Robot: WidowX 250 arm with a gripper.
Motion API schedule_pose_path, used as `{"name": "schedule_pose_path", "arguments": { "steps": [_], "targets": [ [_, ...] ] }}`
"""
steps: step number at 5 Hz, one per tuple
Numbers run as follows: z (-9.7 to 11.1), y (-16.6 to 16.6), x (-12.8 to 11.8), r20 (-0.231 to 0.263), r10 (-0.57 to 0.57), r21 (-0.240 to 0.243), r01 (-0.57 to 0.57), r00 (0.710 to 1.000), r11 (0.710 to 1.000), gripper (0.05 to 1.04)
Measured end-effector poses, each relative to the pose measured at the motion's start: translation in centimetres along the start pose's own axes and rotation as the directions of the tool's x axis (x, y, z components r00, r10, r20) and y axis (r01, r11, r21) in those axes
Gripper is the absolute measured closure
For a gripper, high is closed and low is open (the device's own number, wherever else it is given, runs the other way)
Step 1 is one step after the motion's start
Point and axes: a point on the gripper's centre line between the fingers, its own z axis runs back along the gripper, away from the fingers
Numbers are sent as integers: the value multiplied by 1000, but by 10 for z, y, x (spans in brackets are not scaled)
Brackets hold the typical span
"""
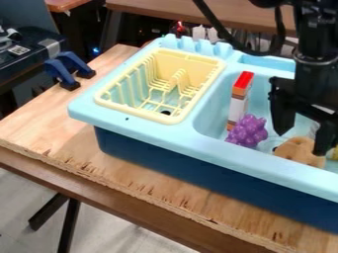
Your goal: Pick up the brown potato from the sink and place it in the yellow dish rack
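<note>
Spread wide, the gripper [301, 144] near the tan toy [297, 152] (purple grapes [248, 131] close by) probably needs careful centring

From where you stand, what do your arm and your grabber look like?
My arm is all black, with a round, shiny ring low down. A thick black cable hangs beside it in a big loop. My grabber is black too, with two chunky fingers that get narrower toward their tips.
</note>
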Motion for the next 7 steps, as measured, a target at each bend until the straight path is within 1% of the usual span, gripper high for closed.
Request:
{"name": "schedule_pose_path", "arguments": {
  "steps": [1, 2, 3, 4, 5, 6, 7],
  "targets": [
    [-6, -4, 3, -13, 1, -7, -1, 1000, 1000, 76],
    [-20, -3, 6, -52, 7, -8, -7, 999, 1000, 76],
    [-28, -1, 8, -107, 18, -8, -19, 994, 1000, 76],
    [-34, 4, 7, -126, 39, -15, -42, 991, 999, 83],
    [-40, 4, 4, -128, 44, -14, -47, 991, 999, 119],
    [-39, 3, 1, -115, 57, -19, -59, 992, 998, 208],
    [-35, 1, -6, -106, 62, -28, -65, 992, 997, 221]
  ]
}}
